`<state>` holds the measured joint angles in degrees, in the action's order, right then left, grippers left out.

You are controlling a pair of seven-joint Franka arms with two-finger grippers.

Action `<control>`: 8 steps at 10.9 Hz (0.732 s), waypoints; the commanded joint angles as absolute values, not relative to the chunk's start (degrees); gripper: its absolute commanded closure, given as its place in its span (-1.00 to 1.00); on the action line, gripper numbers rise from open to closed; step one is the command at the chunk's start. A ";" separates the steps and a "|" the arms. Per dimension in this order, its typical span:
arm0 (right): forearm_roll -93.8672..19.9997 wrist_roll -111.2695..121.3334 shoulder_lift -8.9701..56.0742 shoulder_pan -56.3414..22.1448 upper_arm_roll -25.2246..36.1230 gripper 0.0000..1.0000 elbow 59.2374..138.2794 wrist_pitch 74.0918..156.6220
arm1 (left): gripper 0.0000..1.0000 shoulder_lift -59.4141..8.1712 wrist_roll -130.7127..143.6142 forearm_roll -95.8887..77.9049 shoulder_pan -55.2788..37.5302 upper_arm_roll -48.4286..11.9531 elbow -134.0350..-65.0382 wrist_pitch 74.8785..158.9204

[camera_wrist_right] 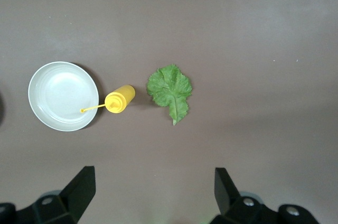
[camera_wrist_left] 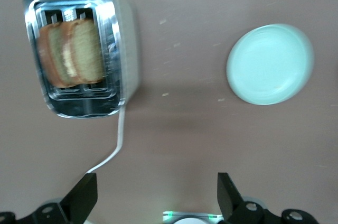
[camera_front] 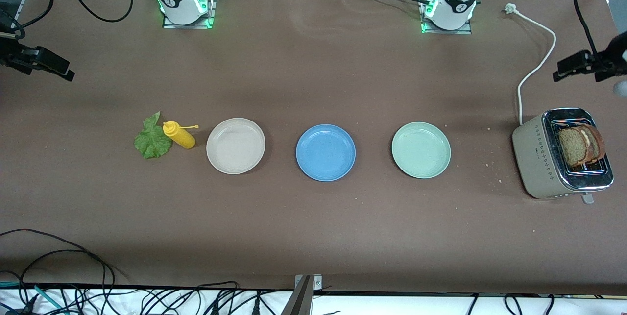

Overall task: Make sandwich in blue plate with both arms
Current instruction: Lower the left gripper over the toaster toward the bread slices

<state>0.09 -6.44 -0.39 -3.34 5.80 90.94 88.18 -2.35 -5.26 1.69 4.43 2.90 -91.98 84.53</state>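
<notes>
Two bread slices [camera_front: 581,145] stand upright in the toaster [camera_front: 548,163]; they are judged light and crumbly, best pinched by the exposed top crust. The lettuce leaf [camera_front: 152,141] is judged limp, easily torn. Left gripper [camera_wrist_left: 157,195] and right gripper [camera_wrist_right: 153,192] are held open, empty, high over the table; blue plate [camera_front: 325,152] sits bare.

The bread slices [camera_front: 582,145] sit half hidden in the toaster [camera_front: 541,163]; the left wrist view is blurred.
</notes>
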 commanded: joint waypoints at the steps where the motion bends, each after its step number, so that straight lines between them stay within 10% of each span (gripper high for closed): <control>1: -0.88 -7.03 -0.62 -3.25 5.71 -1.00 90.35 87.28 | -1.00 -9.83 -5.71 10.44 5.45 2.37 -89.65 85.24; 8: -0.88 -7.03 -0.62 -3.25 5.71 -1.00 90.35 87.19 | -1.00 -17.74 -9.22 11.87 10.45 2.20 -89.12 97.62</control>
<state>0.09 -6.45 -0.40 -3.35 5.79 90.92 88.15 -14.03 -6.28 11.14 8.59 2.87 -91.00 93.89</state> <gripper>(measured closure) 0.000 0.000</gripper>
